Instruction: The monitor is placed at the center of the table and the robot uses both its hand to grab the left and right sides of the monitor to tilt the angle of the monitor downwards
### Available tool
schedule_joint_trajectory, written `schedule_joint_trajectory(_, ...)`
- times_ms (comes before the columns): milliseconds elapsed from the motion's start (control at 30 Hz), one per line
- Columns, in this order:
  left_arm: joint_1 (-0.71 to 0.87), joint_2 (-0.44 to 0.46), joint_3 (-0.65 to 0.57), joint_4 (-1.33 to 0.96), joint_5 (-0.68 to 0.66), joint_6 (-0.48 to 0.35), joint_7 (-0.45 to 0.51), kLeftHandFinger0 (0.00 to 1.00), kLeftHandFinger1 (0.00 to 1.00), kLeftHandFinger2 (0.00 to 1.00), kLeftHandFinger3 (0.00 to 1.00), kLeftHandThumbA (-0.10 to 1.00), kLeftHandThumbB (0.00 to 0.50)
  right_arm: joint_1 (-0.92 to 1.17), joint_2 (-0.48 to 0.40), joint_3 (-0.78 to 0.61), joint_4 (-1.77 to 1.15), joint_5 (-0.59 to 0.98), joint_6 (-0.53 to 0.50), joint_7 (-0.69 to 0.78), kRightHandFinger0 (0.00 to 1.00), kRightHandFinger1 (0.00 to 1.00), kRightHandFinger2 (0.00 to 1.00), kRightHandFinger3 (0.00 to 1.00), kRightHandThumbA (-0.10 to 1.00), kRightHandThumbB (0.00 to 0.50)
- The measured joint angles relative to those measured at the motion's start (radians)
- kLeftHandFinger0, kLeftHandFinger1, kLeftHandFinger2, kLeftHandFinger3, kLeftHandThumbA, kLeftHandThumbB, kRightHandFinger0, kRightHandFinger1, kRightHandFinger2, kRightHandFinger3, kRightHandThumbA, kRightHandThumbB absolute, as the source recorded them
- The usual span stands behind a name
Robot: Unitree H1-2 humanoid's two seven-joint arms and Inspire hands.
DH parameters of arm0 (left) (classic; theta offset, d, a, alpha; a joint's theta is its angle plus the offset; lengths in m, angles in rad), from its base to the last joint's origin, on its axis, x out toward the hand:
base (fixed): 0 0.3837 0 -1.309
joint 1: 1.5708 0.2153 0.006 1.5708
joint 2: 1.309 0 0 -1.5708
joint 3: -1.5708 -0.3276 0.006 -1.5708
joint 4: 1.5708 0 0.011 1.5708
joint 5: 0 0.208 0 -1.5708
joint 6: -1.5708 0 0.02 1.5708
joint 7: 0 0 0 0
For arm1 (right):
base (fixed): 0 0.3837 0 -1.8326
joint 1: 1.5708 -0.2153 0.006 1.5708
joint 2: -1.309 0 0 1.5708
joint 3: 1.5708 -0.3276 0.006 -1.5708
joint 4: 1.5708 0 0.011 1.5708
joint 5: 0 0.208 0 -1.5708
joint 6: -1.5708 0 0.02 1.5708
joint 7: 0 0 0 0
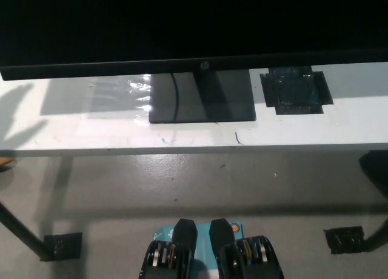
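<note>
neither hand is in view, so their state cannot be told; each should meet the monitor (182, 24) edges evenly above the worktop (339, 124) before tilting.

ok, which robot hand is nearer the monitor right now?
Cannot tell: neither robot hand shows in the head view. A hand-like shadow lies on the left end of the table, below the monitor.

Left hand out of frame; right hand out of frame; neither arm enters the head view at any edge; pose and finger state of both unobservable.
</note>
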Motion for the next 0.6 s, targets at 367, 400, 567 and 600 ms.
schedule_joint_trajectory(367,0.007,0.001,0.01,-0.003,-0.006,0.0,-0.016,1.0,1.0,1.0,1.0,1.0,0.424,-0.006,0.016,0.003,0.121,-0.031,-0.03,-0.004,1.0,1.0,1.0,1.0,1.0,0.5)
schedule_joint_trajectory(400,0.008,0.001,0.01,-0.003,-0.007,0.0,-0.02,1.0,1.0,1.0,1.0,1.0,0.42,-0.006,0.016,0.002,0.143,-0.033,-0.031,-0.004,1.0,1.0,1.0,1.0,1.0,0.499)
schedule_joint_trajectory(567,0.009,0.001,0.006,-0.003,-0.007,0.001,-0.026,1.0,1.0,1.0,1.0,1.0,0.422,-0.005,0.023,0.0,0.197,-0.039,-0.035,-0.004,1.0,1.0,1.0,1.0,1.0,0.491)
schedule_joint_trajectory(600,0.009,0.0,0.004,-0.003,-0.007,0.001,-0.028,1.0,1.0,1.0,1.0,1.0,0.422,-0.005,0.023,0.0,0.201,-0.041,-0.037,-0.004,1.0,1.0,1.0,1.0,1.0,0.492)
